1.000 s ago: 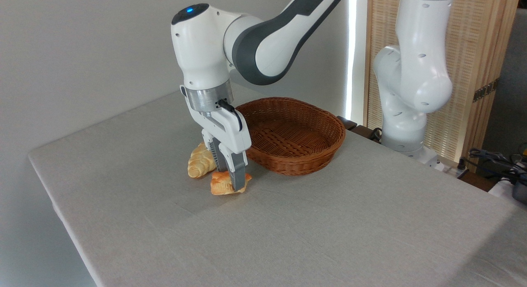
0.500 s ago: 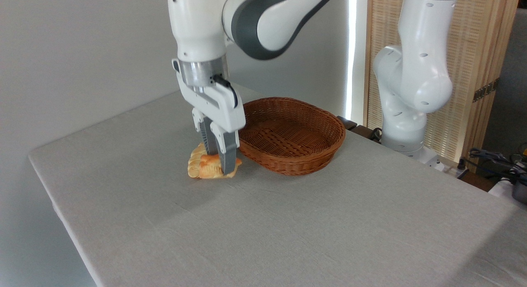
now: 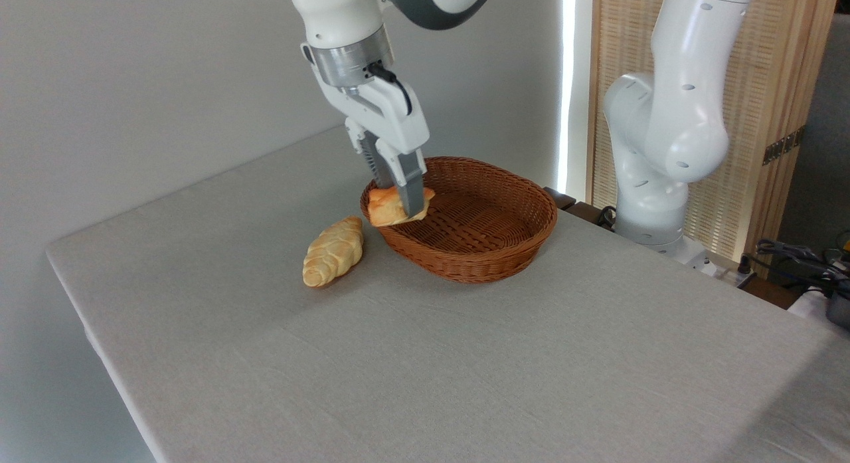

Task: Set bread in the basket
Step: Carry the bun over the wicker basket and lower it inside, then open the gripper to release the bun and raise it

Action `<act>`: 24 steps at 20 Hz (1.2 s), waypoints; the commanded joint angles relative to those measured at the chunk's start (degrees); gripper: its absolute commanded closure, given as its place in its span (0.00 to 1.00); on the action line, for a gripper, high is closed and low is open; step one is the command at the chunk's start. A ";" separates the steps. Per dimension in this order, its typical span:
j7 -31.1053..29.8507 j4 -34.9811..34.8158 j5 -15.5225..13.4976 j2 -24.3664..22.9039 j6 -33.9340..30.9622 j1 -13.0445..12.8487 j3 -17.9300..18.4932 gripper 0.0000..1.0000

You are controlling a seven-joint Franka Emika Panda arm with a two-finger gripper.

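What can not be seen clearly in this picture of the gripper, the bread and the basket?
- Bread, camera view: its right part is hidden behind the gripper finger.
- Basket: the near inner wall is hidden by its own rim; bread and gripper cover part of the left rim.
- Arm: the upper links are cut off by the top edge.
- Braided loaf: its underside is hidden against the table.

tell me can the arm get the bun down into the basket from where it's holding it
Probably yes. The gripper holds the bun just above the basket at its left rim, the basket's inside looks bare, and the braided loaf lies on the table outside it.
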 commanded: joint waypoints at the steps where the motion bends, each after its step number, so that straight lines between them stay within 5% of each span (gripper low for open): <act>1: 1.23 -0.97 -0.73 -1.88 -5.36 -1.38 0.62 0.06; 13: 2.73 -2.64 0.07 -1.62 -5.99 -3.41 0.79 0.00; 20: 2.37 -1.41 1.56 -1.53 9.38 -2.62 1.58 0.00; 24: 1.76 -1.32 2.44 -1.27 12.82 -2.27 3.34 0.00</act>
